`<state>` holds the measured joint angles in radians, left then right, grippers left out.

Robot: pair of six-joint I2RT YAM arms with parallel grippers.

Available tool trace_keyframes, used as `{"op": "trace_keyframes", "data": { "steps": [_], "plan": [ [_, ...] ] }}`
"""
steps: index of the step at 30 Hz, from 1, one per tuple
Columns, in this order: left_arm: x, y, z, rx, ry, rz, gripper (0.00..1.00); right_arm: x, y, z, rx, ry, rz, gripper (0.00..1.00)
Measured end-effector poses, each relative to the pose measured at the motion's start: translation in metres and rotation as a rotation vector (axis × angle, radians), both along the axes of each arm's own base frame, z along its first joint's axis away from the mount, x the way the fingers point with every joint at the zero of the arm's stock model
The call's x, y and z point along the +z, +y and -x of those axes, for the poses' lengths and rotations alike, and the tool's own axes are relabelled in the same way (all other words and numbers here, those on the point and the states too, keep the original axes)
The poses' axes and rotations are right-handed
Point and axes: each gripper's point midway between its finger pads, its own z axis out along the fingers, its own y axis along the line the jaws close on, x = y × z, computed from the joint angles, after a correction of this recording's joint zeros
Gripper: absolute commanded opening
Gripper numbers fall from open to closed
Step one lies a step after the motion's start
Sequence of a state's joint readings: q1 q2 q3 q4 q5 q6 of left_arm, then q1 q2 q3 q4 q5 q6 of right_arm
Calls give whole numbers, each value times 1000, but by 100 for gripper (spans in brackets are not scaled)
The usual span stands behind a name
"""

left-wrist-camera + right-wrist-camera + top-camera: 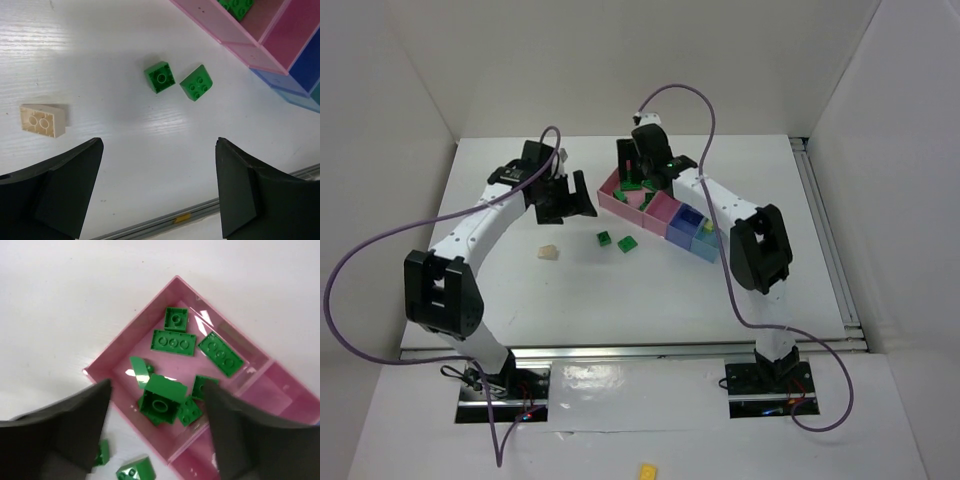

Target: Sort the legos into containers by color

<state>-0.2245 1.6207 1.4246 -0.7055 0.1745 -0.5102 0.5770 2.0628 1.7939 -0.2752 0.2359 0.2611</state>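
Right gripper [156, 390] agape, above pink box [131, 323] — green legos [173, 342] inside

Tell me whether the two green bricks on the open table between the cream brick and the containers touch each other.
Apart. The top view shows bare table between the darker green brick and the lighter green brick.
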Motion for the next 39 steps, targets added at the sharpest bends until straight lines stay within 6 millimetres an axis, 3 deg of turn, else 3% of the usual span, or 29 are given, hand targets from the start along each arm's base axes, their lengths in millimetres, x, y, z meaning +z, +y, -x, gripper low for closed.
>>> {"op": "trace_keyframes", "data": {
  "steps": [4, 6, 10, 14, 19, 23, 34, 39],
  "plan": [
    [-18, -13, 2, -43, 33, -37, 95, -18, 3, -25, -10, 26, 4, 97],
    [-28, -19, 4, -60, 53, -55, 93, -28, -3, -22, -14, 57, 21, 97],
    [-51, -31, 8, -90, 97, -93, 90, -26, -16, -10, -28, 67, 32, 95],
    [-69, -38, 11, -97, 124, -125, 86, -4, -29, 8, -35, 48, 25, 95],
    [-85, -42, 12, -51, 161, -142, 84, 41, -48, 32, -56, -19, -3, 95],
    [-94, -44, 11, -1, 181, -149, 83, 56, -63, 52, -72, -39, -10, 95],
    [-112, -58, 13, 120, 231, -149, 81, 24, -86, 76, -104, 22, 47, 95],
    [-120, -58, 13, 176, 255, -146, 79, 24, -92, 85, -111, 24, 49, 95]
  ]
}}
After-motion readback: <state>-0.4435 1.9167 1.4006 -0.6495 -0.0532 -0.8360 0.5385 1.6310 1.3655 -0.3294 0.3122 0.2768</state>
